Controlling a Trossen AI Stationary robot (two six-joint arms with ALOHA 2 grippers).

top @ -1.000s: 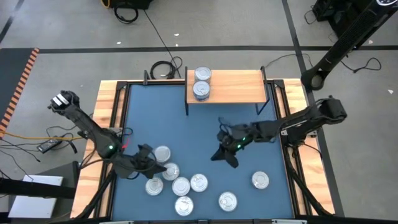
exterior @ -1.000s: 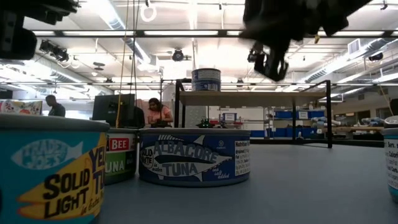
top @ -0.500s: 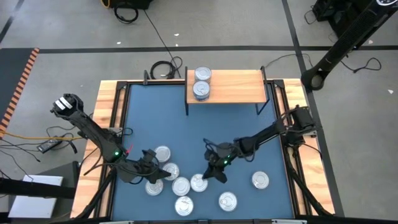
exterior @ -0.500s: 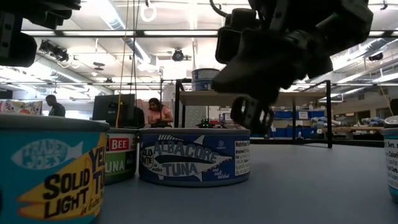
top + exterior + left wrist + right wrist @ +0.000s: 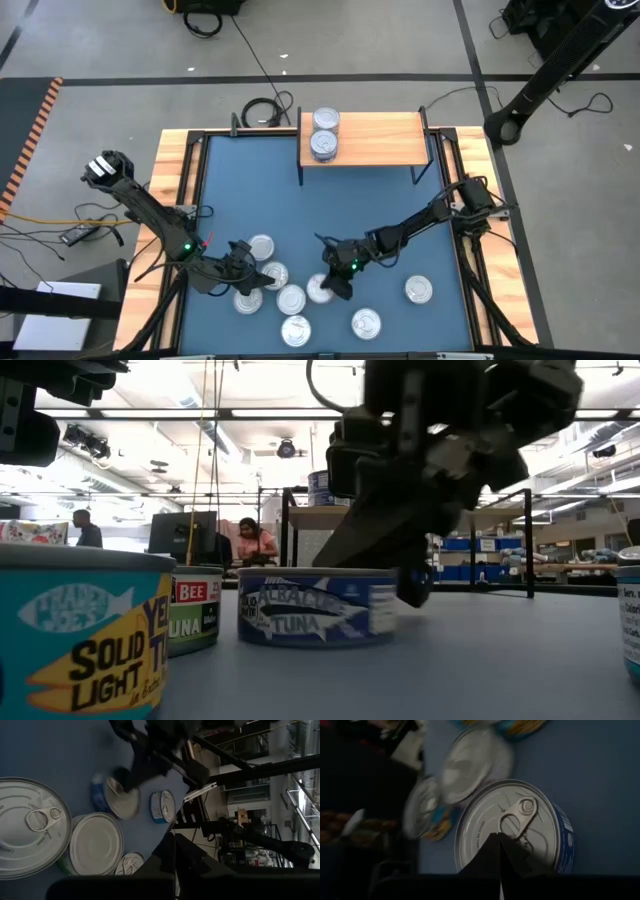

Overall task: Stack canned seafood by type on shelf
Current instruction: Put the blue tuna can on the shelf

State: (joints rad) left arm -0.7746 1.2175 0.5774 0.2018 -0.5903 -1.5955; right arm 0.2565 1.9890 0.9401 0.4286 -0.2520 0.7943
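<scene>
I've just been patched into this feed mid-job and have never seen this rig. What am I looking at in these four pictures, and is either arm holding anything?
Two dark robot arms work at a blue table. The high view looks straight down; the low view sits at table-top height; each wrist view looks past that arm's own fingers.

A small wooden shelf stands at the far edge, with tuna cans already stacked on it. More cans lie in a cluster near the front.

The right gripper is shut and down at an albacore tuna can, its closed tips over the can's silver lid. It is not gripping the can.

The left gripper is also shut, raised above the cans on the left side, holding nothing.
</scene>
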